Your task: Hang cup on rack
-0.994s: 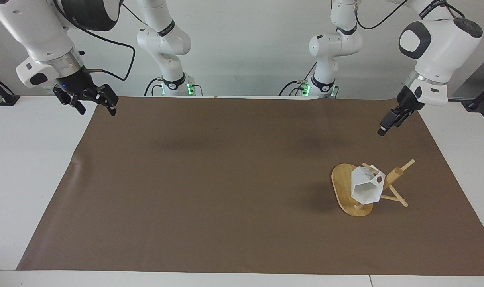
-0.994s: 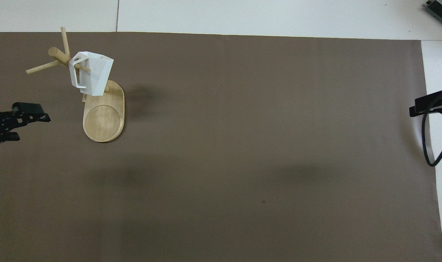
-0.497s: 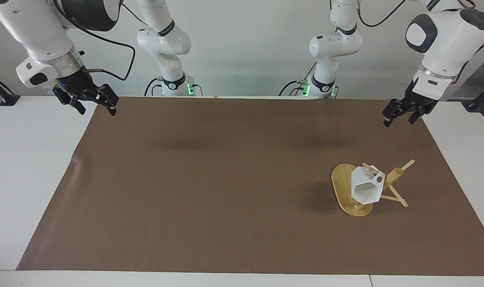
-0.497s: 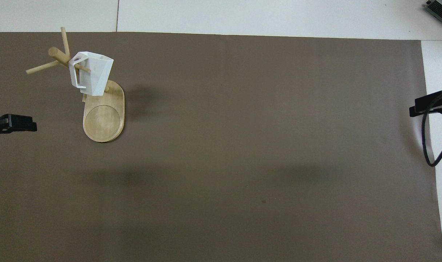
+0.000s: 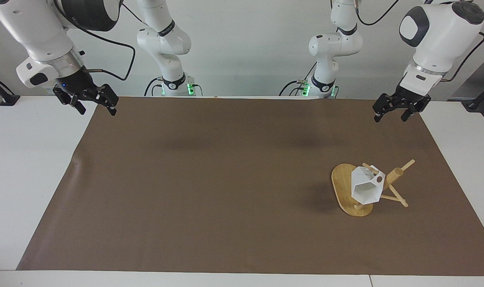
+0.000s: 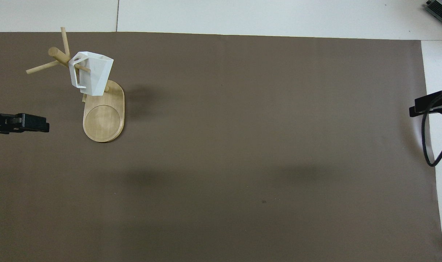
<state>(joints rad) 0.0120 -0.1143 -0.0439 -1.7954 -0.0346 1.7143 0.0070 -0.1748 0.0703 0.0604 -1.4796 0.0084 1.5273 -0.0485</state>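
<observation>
Cup (image 5: 365,189) hangs on rack (image 5: 347,194) peg; task looks done. Left gripper (image 5: 396,109) and right gripper (image 5: 91,104) open, empty; nothing left but parking.

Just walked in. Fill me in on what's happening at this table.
Nothing is being handled right now. The white cup hangs by its handle on a peg of the bamboo rack, which stands on the brown mat toward the left arm's end of the table. The left gripper is open and empty, up over the mat's edge on that side. The right gripper waits, open, over the mat's edge at the right arm's end.
</observation>
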